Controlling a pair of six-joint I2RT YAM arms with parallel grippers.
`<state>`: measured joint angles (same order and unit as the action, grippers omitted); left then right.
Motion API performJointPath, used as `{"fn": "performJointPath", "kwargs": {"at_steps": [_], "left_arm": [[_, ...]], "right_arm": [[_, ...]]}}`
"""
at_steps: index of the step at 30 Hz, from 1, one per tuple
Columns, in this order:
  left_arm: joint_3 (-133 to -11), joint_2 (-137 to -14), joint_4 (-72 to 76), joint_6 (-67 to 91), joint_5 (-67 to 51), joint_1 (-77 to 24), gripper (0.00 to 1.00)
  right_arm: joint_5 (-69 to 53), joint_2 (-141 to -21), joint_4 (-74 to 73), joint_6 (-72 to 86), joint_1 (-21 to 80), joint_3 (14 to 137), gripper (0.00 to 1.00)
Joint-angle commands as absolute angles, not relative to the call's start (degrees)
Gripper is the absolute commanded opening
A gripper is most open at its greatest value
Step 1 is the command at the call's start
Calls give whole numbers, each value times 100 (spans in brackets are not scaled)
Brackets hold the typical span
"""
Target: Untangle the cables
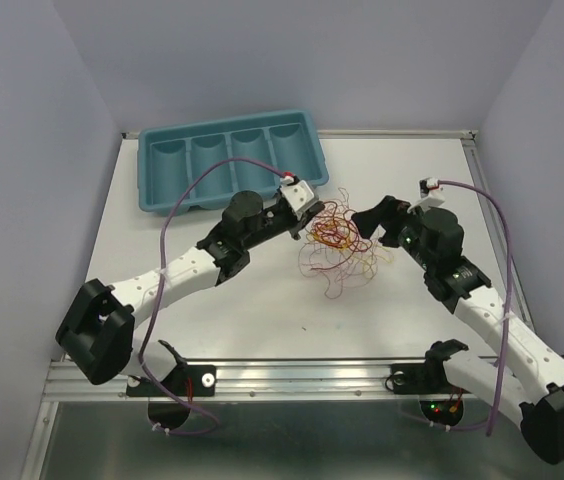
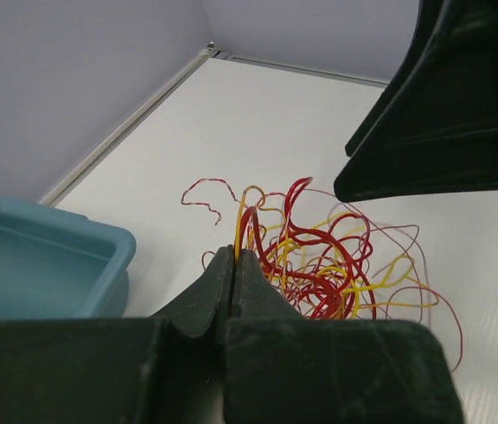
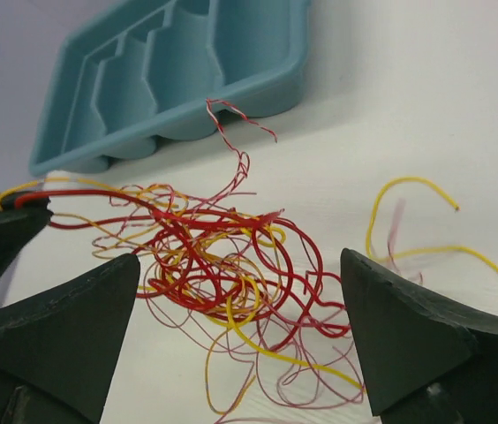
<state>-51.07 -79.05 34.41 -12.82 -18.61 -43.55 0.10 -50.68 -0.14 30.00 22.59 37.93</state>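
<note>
Top external view puts the cables (image 1: 340, 240) near the middle of the white table (image 1: 262, 310), a loose knot of red, yellow and orange strands hanging between the two grippers; a few thin loops trail from it toward the near edge.

From the left wrist camera I see the tangle (image 2: 320, 265) hanging just ahead of the left gripper (image 2: 234, 265); its jaws are pressed together on a red strand and a yellow one that rise out of the tips and curve over into the heap; one thin red-and-white twisted end sticks out to the left of the pile.

From the right wrist camera I see the right gripper (image 3: 240, 261) spread wide, one dark finger on each side of the knot (image 3: 222, 256); neither finger touches a wire as far as I can tell; a single yellow strand arcs away to the right of the heap, hanging above the table.

At the left edge of that same view the other arm's dark tip shows, with the red and yellow ends clamped in it.

Beyond the tangle, toward the far left of the table, sits a teal tray (image 1: 162, 190) with four compartments; the wires hang apart from it.
</note>
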Motion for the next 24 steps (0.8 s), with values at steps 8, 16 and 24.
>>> {"fn": "performJointPath", "kwargs": {"at_steps": [8, 16, 24], "left_arm": [[-4975, -7374, 3577, -1283, -2039, -4377, 0], [-4957, -7234, 3586, -1248, -1828, -4368, 0], [-4869, -6873, 3586, -1090, -1845, -4359, 0]], "right_arm": [[-1324, -4772, 975, 3095, 2294, 3929, 98], [-2473, -5800, 1055, 2470, 2346, 4113, 99], [-1619, -6240, 940, 2136, 2926, 4227, 95]]}}
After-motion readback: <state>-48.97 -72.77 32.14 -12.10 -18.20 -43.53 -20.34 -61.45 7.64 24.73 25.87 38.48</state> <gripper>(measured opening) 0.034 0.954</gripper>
